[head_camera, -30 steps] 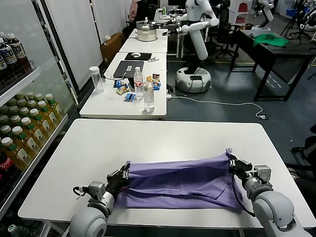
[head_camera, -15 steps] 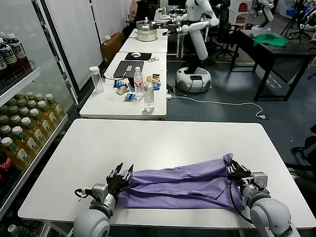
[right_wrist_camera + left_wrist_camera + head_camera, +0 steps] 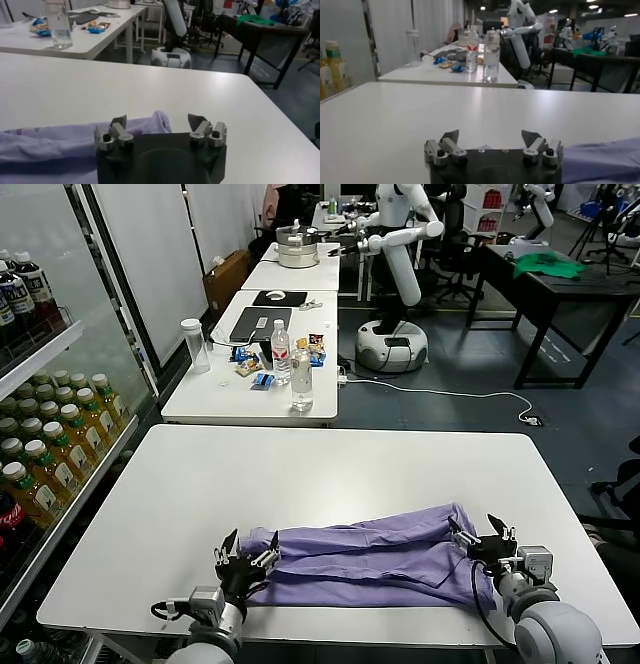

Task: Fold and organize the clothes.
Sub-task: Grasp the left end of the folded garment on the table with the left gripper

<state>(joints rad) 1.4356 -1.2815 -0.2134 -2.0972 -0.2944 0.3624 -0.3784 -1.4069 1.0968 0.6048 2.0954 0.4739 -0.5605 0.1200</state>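
The clothes, a lavender-purple T-shirt (image 3: 365,552), lie folded into a long rumpled band along the near side of the white table (image 3: 330,469). My left gripper (image 3: 244,555) stands open at the shirt's left end, with nothing between its fingers. At the right end my right gripper (image 3: 482,537) is open too, and a corner of the shirt (image 3: 157,121) lies just in front of it. In the left wrist view the left gripper (image 3: 490,135) has bare table ahead of it and the shirt's edge (image 3: 602,160) beside it. In the right wrist view the right gripper (image 3: 158,121) holds nothing.
A glass-door drinks cooler (image 3: 45,434) stands to the left of the table. A second table (image 3: 255,369) behind it carries bottles, a laptop and snacks. Farther back stand another white robot (image 3: 395,264) and a dark table with a green cloth (image 3: 545,266).
Both grippers opened and let go of the shirt's ends, then drew back toward the near edge. The shirt sank flat onto the table.
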